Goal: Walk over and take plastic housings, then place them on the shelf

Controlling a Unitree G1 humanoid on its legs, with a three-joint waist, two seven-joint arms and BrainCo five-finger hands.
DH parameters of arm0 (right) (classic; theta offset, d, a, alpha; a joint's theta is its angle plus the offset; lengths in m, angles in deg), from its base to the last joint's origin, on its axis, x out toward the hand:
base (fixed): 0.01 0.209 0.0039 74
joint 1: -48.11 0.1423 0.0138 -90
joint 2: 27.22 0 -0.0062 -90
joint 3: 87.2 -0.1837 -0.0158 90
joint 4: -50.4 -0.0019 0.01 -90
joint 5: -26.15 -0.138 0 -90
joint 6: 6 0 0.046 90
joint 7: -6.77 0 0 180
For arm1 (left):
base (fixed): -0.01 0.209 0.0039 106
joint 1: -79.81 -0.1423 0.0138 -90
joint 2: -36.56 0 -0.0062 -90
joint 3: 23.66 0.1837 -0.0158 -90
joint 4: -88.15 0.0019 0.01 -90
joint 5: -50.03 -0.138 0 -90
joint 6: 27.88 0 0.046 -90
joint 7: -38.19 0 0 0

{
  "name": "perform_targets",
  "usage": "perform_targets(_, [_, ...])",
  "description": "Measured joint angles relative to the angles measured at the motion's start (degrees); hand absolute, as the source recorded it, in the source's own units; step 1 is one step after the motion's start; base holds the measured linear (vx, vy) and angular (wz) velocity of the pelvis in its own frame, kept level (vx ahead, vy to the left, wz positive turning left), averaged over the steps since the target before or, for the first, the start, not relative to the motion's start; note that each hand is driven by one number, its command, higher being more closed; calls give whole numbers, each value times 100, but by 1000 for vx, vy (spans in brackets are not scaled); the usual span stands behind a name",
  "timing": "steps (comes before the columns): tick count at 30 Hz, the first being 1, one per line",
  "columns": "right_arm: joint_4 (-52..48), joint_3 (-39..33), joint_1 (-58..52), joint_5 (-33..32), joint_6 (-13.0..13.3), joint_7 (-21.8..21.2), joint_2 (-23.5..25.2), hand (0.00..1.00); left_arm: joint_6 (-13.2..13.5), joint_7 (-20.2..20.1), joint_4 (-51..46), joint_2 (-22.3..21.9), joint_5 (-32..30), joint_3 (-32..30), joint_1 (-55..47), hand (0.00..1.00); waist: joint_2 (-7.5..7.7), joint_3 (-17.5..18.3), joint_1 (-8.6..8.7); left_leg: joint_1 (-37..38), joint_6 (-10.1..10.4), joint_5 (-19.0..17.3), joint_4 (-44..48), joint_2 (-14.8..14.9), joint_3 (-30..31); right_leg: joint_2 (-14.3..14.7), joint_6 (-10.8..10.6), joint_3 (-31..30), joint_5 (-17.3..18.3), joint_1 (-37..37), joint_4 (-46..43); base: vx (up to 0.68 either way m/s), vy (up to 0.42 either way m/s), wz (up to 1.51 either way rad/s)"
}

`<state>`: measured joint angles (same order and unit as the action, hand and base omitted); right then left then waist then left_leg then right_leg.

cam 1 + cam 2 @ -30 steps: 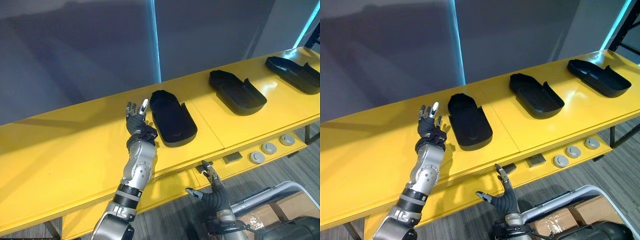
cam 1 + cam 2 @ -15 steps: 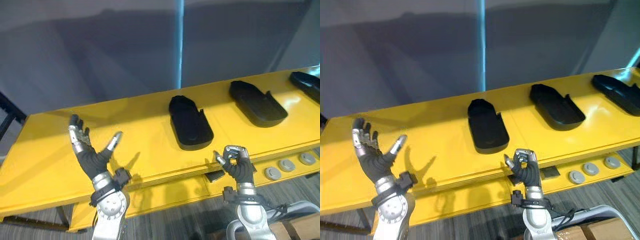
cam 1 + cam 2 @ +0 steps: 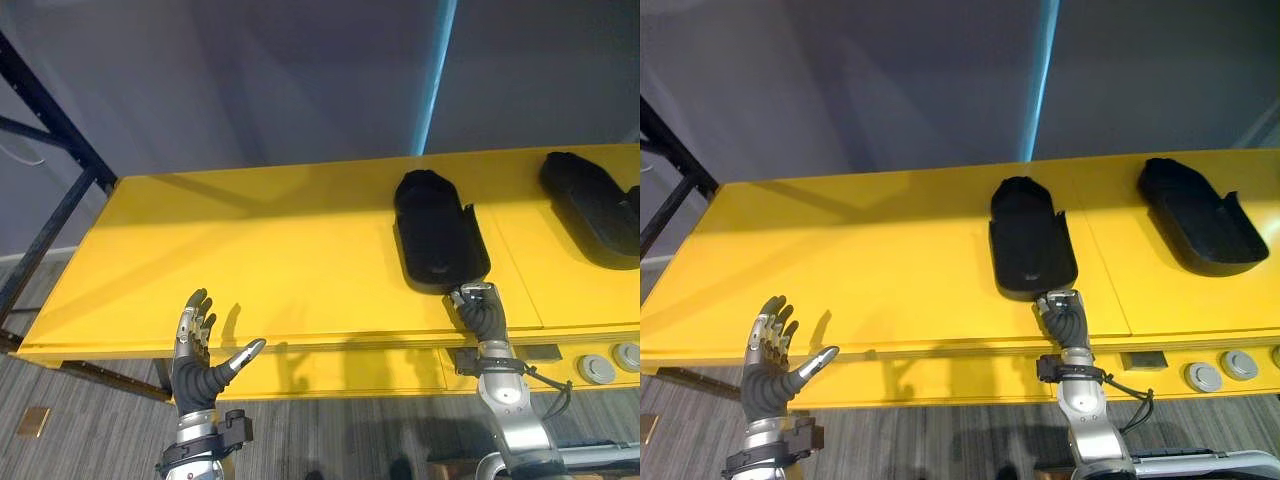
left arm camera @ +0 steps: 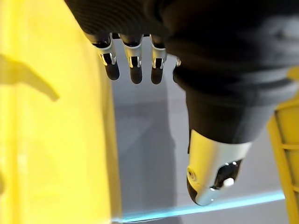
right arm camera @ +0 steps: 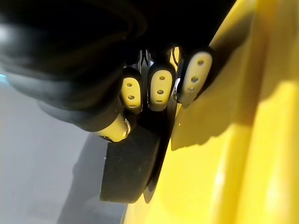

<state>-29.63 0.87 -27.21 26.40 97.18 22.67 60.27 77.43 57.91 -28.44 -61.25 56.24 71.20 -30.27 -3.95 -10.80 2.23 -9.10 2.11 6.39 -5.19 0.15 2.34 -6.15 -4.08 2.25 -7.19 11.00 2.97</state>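
A black plastic housing (image 3: 437,225) lies open side up on the yellow surface (image 3: 250,250), right of its middle. Its long axis runs from the far edge toward the near edge, and its near end stops a little short of that edge. The right hand (image 3: 482,312) comes up from below the near edge and meets that end. Its fingers (image 5: 160,92) are curled against the outside of the housing's near end with the thumb (image 5: 117,129) drawn in close beneath them. In the right wrist view the dark edge of the housing runs up to the thumb and fingers, so the hand is against the near end without gripping it while the housing lies flat on the surface. A second housing (image 3: 595,210) lies well apart toward the surface's right edge, turned slightly askew. The left hand (image 3: 195,365) hangs below the near edge toward the left corner, well apart from both housings. Its palm is raised, its fingers (image 4: 135,65) are straight and spread, its thumb (image 4: 212,179) is angled out to the side, and it holds nothing. Three round grey discs (image 3: 597,368) sit on the lower ledge (image 3: 400,368) under the surface's right part.
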Motion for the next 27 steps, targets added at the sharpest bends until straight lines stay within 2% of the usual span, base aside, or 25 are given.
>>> perform_targets(9, [748, -313, 796, -233, 85, 96, -139, 100, 100, -202, -266, -4, 336, -126, -25, 0, -2, -173, -49, -58, -37, 75, 0, -93, 162, -93, -36, 162, 29, 1, -40, 17, 21, 9])
perform_targets(12, [696, -446, 769, -244, 115, 91, -133, 100, 103, -251, -275, -25, 379, -125, 14, 0, 2, -223, -47, -72, -48, 108, -2, -119, 231, -120, -52, 223, 42, -7, -61, 14, 18, 14])
perform_targets(15, [180, -490, 295, -217, 104, 70, -32, 100, 103, -277, -276, -79, 377, -125, 42, 0, 6, -228, -58, -63, -49, 118, -2, -124, 286, -128, -61, 290, 54, -47, -61, 14, 9, 10])
perform_targets(16, [-260, -495, -115, -202, 96, 23, 121, 0, 102, -288, -275, -99, 376, -125, 50, 0, 9, -231, -57, -41, -48, 118, -2, -121, 294, -125, -60, 300, 65, -73, -62, 28, 7, 7])
perform_targets(20, [-1344, -487, -1283, -154, 96, -90, 725, 0, 96, -385, -275, -124, 373, -128, 131, 0, 67, -262, 29, 189, -26, 41, 20, -89, 106, -93, -53, 121, 151, -146, -199, 31, 5, -27])
perform_targets(21, [-1530, -454, -1527, -135, 96, -163, 967, 0, 90, -392, -275, -153, 370, -161, 123, 0, 155, -263, 28, 340, -3, -59, 31, -51, -130, -39, -43, -140, 170, -155, -250, 37, 16, -103])
perform_targets(23, [-1871, -446, -1920, -26, 97, -252, 1278, 0, 76, -408, -274, -176, 366, -164, 70, 0, 329, -266, 39, 429, 58, -419, 403, -6, -412, 38, -78, -541, 202, -221, -249, 34, 21, -108])
perform_targets(24, [-2077, -373, -2150, -18, 96, -313, 1301, 0, 59, -417, -274, -189, 361, -153, 72, 0, 424, -259, 99, 306, 124, -817, 1039, 8, -434, 95, -69, -771, 212, -259, -271, 14, 31, -73])
perform_targets(25, [-2175, -352, -2234, -17, 96, -345, 1293, 0, 56, -421, -275, -197, 356, -150, 68, 0, 472, -249, 147, 192, 191, -1061, 1459, -4, -286, 123, -60, -866, 219, -256, -283, 23, 70, -150])
perform_targets(26, [-2549, -361, -2430, -16, 98, -448, 1263, 0, 45, -420, -287, -232, 294, -69, 50, 0, 435, -159, 126, -93, 226, -1774, 2647, -23, 1022, 457, -53, -1344, 222, -200, -399, 79, 78, -146])
perform_targets(27, [-2679, -387, -2498, -17, 98, -478, 1253, 0, 34, -419, -286, -249, 252, -16, 54, 0, 414, -124, 117, -98, 314, -1974, 2807, 0, 1367, 575, -55, -1479, 213, -169, -421, 101, 103, -161])
